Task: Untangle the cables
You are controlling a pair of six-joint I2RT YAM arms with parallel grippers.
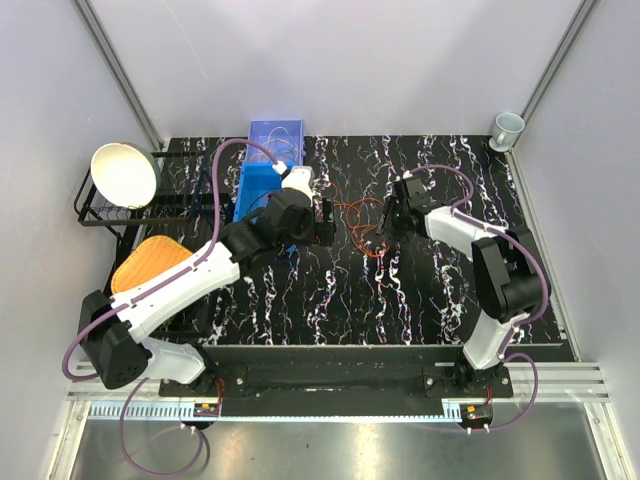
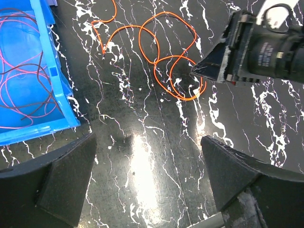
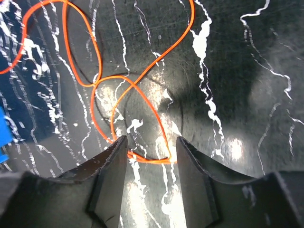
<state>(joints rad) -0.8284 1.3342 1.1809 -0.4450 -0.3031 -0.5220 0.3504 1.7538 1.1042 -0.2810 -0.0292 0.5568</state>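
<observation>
Right hand [image 3: 152,142] half open astride orange cable [image 3: 95,84]; left hand [image 2: 147,140] wide open, empty.
Right hand's tips are low over the tabletop [image 1: 330,300], with a clear gap between the fingers; the near bend of one cable loop lies in that gap, not pinched. Remaining loops lie flat ahead of this hand. The left hand hovers facing the same loops. A blue bin [image 2: 54,71] at its left holds red and brown cables [image 2: 42,80].
</observation>
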